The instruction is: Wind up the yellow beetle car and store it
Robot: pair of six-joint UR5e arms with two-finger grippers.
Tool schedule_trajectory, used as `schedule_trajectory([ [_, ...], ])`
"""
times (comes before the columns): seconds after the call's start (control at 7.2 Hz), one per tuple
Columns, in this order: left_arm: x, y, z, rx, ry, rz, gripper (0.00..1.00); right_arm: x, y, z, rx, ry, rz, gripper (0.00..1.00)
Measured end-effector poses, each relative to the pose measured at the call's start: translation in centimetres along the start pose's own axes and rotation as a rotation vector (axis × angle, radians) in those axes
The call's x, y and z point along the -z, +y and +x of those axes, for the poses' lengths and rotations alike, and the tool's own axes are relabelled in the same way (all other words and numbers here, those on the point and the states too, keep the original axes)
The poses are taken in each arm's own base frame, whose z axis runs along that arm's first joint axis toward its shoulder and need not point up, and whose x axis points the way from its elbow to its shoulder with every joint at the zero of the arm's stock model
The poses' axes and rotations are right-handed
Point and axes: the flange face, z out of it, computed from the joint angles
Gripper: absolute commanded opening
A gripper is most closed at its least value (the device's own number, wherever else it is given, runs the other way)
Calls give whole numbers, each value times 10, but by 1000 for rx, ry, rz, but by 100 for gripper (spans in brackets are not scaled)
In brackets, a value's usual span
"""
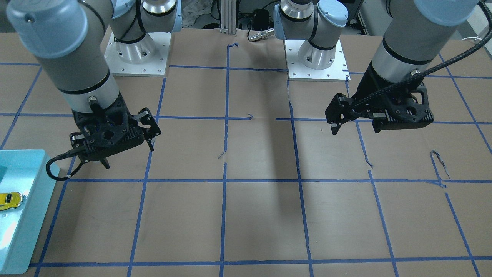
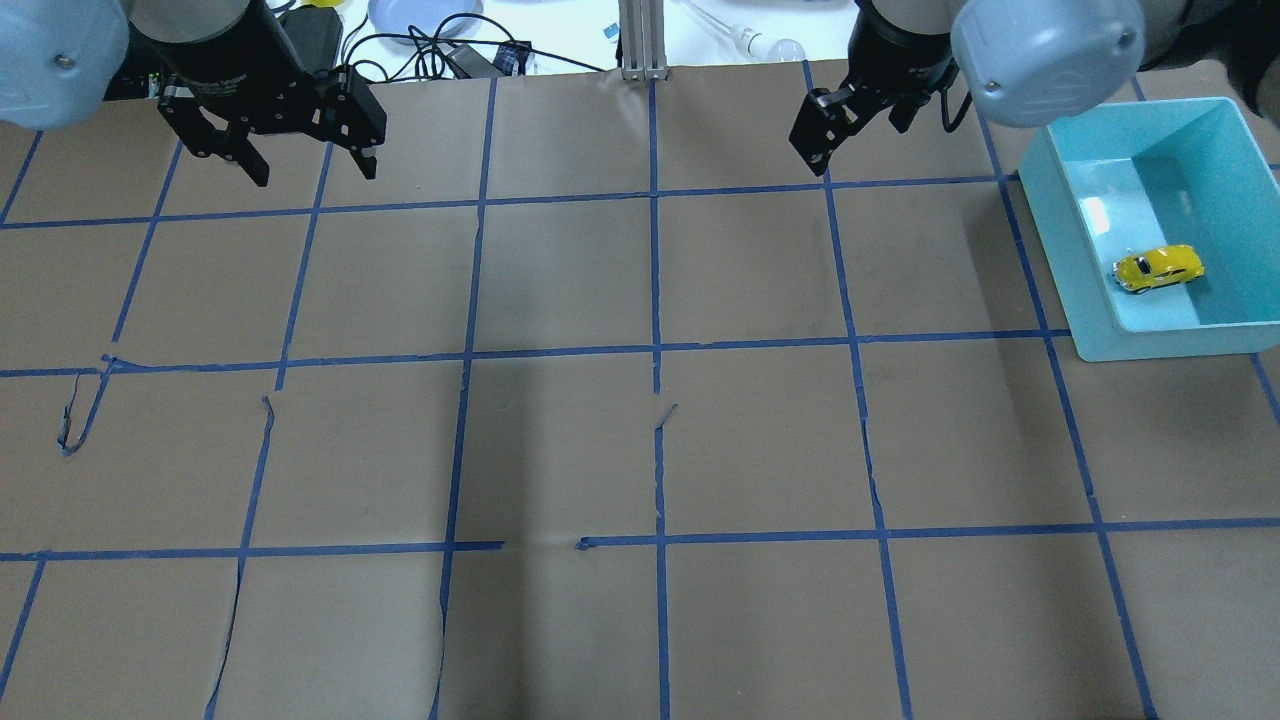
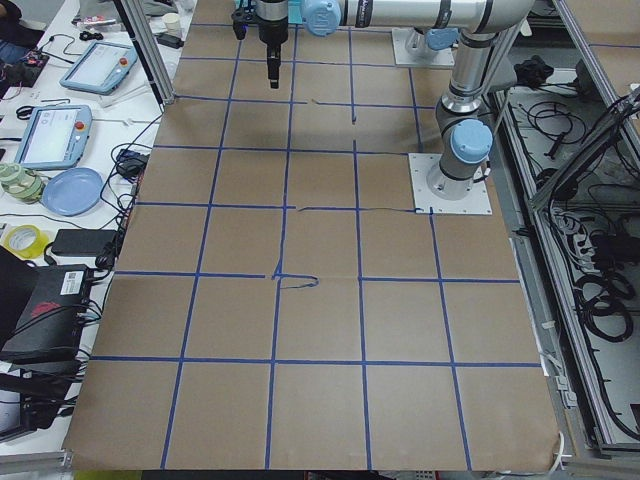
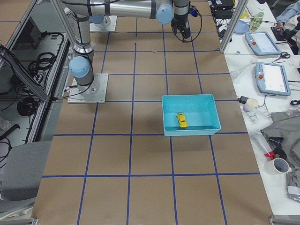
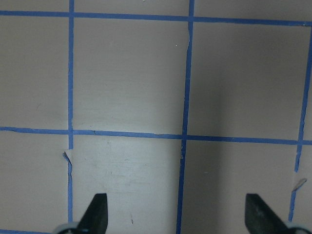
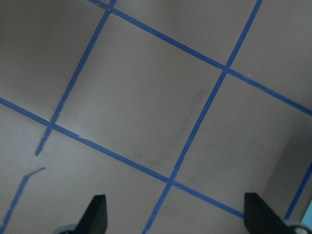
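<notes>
The yellow beetle car lies inside a light blue bin at the table's right side, near the bin's front wall. It also shows in the front-facing view and the right side view. My right gripper is open and empty, hovering above the table to the left of the bin and farther back, apart from it. My left gripper is open and empty at the far left back. Both wrist views show spread fingertips over bare paper.
The table is covered in brown paper with a blue tape grid; some tape is torn and curled. The bin sits in from the table's edge. Cables and clutter lie beyond the far edge.
</notes>
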Motion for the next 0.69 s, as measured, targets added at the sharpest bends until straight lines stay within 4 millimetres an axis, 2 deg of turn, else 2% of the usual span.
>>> schedule_trajectory([
  [0.14,0,0,0,0,3,1,100,14,9,-9,-86,-4,-13,100],
  [0.42,1,0,2,-1,9,2,100,36,26,-6,-162,2,-19,100],
  [0.69,3,0,4,-3,14,7,100,34,32,12,-206,2,-12,100],
])
